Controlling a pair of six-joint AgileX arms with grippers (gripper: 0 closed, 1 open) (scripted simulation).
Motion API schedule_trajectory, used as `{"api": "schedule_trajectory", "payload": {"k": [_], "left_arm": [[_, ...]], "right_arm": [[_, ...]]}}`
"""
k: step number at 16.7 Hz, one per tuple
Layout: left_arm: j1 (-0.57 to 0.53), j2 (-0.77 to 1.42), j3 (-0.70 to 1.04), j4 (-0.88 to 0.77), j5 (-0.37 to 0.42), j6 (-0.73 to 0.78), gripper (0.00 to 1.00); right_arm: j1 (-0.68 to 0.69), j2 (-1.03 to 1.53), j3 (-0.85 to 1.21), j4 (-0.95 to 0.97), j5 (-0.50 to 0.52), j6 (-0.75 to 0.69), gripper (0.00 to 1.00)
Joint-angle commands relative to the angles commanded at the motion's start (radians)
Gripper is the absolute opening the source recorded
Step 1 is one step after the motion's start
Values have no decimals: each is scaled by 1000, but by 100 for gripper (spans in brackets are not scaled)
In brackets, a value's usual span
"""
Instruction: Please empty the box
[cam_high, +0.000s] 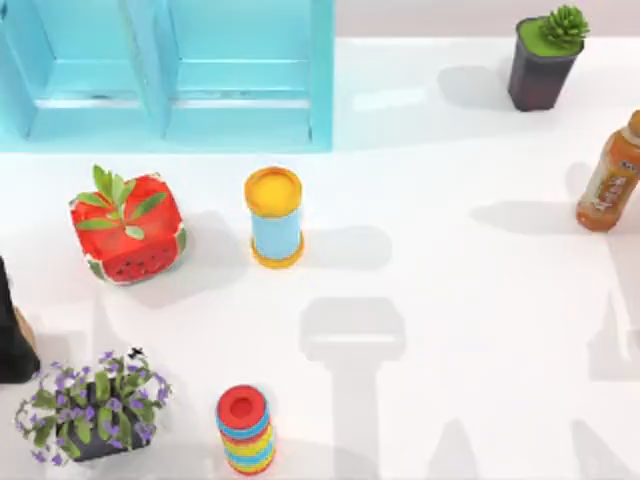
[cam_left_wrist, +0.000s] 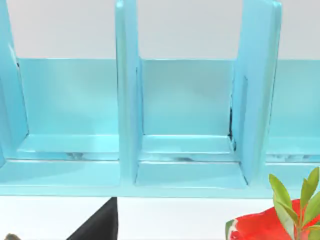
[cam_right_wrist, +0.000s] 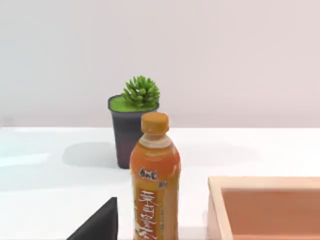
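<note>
A shallow tan box (cam_right_wrist: 260, 183) is seen on the white table (cam_high: 450, 300), just beside an orange tea bottle (cam_right_wrist: 155, 185) at the right edge. A potted succulent (cam_right_wrist: 134, 127) stands farther back, and a blue shelf unit (cam_high: 240, 100) stands far left. Whether the left gripper (cam_left_wrist: 100, 224) or the right gripper (cam_right_wrist: 100, 224) is wide or narrow cannot be told.

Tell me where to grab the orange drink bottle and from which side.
Grip the orange drink bottle around its straight labelled body, below the tapering shoulder and cap. It stands upright near the table's right edge, so come in level from the side, probably with the right arm.
</note>
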Motion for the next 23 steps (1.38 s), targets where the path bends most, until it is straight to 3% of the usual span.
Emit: {"api": "schedule_trajectory", "payload": {"k": [4,8,18,23], "left_arm": [[0,0,0,0,0,0,100],[0,0,0,0,0,0,100],[0,0,0,0,0,0,100],[0,0,0,0,0,0,100]], "right_arm": [[-14,33,33,-32,0,-14,100],[-84,221,216,-198,0,-88,100],[-359,1178,903,-895,-7,-358,100],[-469,1506,1183,-1151,-5,-465,100]]}}
